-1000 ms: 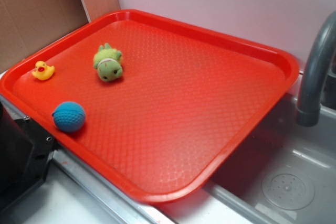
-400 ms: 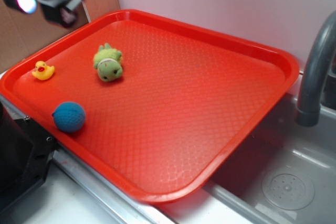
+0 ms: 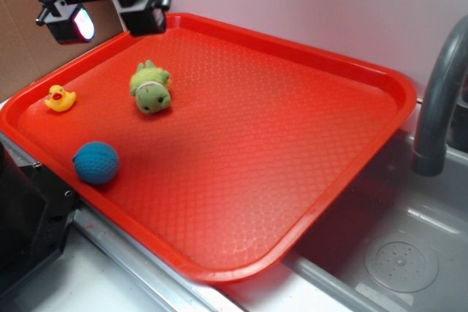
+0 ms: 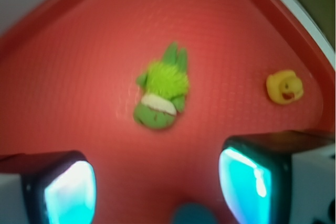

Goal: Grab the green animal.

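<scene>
A green animal (image 3: 151, 89) toy lies untouched on the red tray (image 3: 307, 71), near its back-left corner, between a yellow duck (image 3: 60, 98) and open tray. The gripper (image 3: 106, 14), fingers spread wide and empty, has moved closer above it since a moment ago, suggesting the approach is underway.

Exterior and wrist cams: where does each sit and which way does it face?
Exterior: fixed above the near side, looking obliquely down over the red tray, the sink basin and the grey faucet; the gripper shows at top left, above the tray's far corner.
Wrist: on the arm, looking steeply down at the tray between the two fingers, which fill the bottom corners.
Shared: the green animal, the yellow rubber duck and the tray. The blue knitted ball is clear only in the exterior view.
</scene>
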Tool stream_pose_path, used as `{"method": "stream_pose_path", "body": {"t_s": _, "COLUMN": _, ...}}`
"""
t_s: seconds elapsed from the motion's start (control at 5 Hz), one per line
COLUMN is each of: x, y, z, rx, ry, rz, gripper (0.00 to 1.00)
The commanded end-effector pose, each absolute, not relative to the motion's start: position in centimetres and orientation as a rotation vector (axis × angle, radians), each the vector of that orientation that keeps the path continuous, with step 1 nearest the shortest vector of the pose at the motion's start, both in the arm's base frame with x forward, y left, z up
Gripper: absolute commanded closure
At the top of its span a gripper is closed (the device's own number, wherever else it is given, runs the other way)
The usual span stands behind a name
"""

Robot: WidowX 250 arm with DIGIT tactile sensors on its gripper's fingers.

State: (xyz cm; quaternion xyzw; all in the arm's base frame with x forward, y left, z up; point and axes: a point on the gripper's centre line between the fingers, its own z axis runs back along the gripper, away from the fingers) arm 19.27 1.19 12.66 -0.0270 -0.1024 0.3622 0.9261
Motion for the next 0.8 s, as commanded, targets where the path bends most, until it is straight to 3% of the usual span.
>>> {"method": "stream_pose_path", "body": {"t_s": 0.0, "x": 21.3, "y": 4.1, "z": 11.8, "rx": -0.024, "ry": -0.238, "rz": 0.976, "gripper": 0.00}}
{"method": "stream_pose_path", "body": {"t_s": 0.2, "x": 21.8, "y": 5.3, "z": 10.0, "rx": -0.004, "ry": -0.213, "rz": 0.951, "gripper": 0.00}}
{"method": "stream_pose_path", "body": {"t_s": 0.6, "x": 23.2, "y": 5.3, "z": 4.2, "rx": 0.057, "ry": -0.133, "rz": 0.904, "gripper": 0.00}}
